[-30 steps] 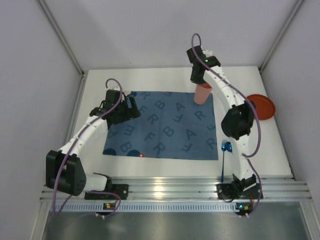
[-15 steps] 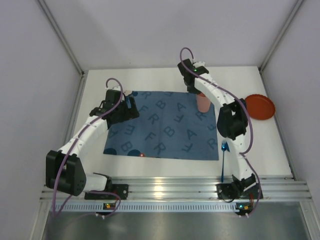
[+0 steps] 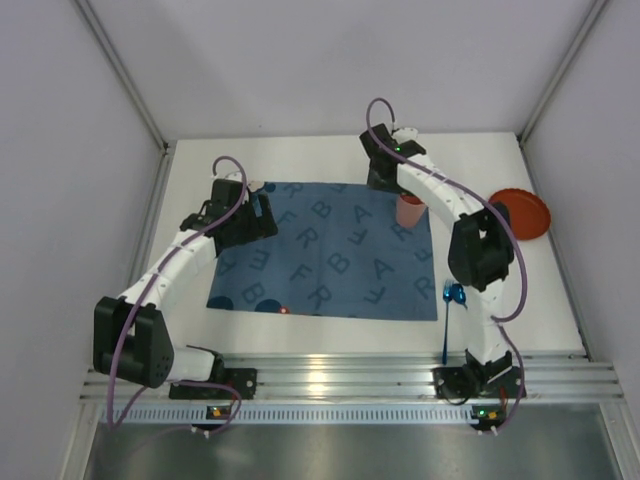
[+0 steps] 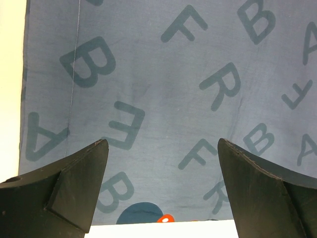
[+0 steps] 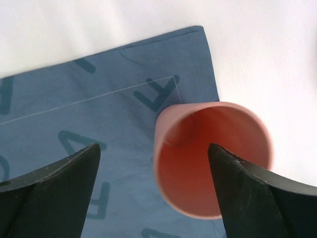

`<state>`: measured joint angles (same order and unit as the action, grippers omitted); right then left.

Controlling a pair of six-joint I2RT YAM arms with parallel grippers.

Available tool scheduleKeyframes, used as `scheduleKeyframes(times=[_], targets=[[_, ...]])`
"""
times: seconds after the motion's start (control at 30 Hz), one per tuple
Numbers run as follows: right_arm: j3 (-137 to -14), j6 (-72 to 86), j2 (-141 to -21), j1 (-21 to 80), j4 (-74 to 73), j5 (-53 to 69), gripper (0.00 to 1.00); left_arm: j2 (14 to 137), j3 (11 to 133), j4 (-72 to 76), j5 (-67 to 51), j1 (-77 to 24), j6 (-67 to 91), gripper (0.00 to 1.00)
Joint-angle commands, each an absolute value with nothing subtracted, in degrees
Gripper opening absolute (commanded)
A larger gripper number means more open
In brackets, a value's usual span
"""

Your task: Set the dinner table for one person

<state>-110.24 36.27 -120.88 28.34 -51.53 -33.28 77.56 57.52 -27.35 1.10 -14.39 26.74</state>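
Just under the right gripper (image 5: 153, 148) we see a cup (image 5: 213, 163) of smooth pink plastic with a soft sheen. The mat (image 5: 74, 114) beneath it is matt blue cloth with a stitched hem. The dinner table (image 5: 257, 44) ahead of the gripper is plain matt white. Its fingers (image 5: 49, 198) are matt black plastic, grainy at the edges. Far behind, the rail (image 3: 330, 375) is ribbed, shiny aluminium.

A cloth mat (image 3: 320, 250) lies at the middle of the tabletop (image 3: 300, 160). A cup (image 3: 409, 210) stands upright at the mat's far right corner. A plate (image 3: 527, 212) lies right of the cup, by the tabletop's right edge. A spoon (image 3: 450, 310) lies just right of the mat's near right corner.
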Motion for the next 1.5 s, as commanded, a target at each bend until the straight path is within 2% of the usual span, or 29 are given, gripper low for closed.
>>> scheduleKeyframes(times=[0.0, 0.03, 0.27, 0.37, 0.47, 0.5, 0.6, 0.8, 1.07, 1.37, 1.47], targets=[[-111.2, 35.9, -113.2, 29.2, -50.4, -33.0, 0.91, 77.2, 58.1, -25.4, 1.1, -14.1, 26.0, 0.97], [-111.4, 35.3, -112.3, 29.2, -50.6, -32.9, 0.94, 77.1, 57.9, -25.5, 1.2, -14.1, 26.0, 0.97], [-114.8, 29.8, -102.4, 28.5, -50.7, -33.4, 0.97, 76.8, 57.0, -24.9, 1.1, -14.1, 26.6, 0.97], [-112.4, 29.9, -97.2, 23.3, -50.9, -33.2, 0.99, 76.6, 56.6, -24.5, 1.1, -14.1, 27.0, 0.97], [-105.7, 33.8, -94.2, 9.7, -50.8, -25.2, 0.97, 76.1, 55.0, -23.1, 0.3, -14.1, 27.9, 0.97], [-103.1, 34.4, -95.1, 3.2, -51.1, -23.0, 0.97, 76.1, 54.6, -22.7, -1.6, -14.1, 28.3, 0.97], [-105.4, 31.5, -101.7, -3.7, -53.6, -19.8, 0.96, 76.0, 53.2, -22.0, -3.6, -14.1, 29.2, 0.97], [-114.2, 28.6, -117.0, -7.1, -58.5, -18.3, 0.94, 76.4, 51.9, -20.4, -4.2, -14.1, 30.0, 0.97], [-119.8, 27.8, -127.8, -8.2, -59.1, -17.4, 0.93, 77.8, 51.9, -20.0, -3.3, -14.1, 30.3, 0.97], [-114.4, 28.0, -133.1, -8.4, -56.8, -19.2, 0.73, 78.5, 51.7, -20.9, -2.5, -14.1, 30.2, 0.97], [-112.7, 27.9, -133.7, -8.6, -55.6, -19.8, 0.59, 78.7, 52.3, -21.6, -2.5, -14.1, 29.9, 0.97]])
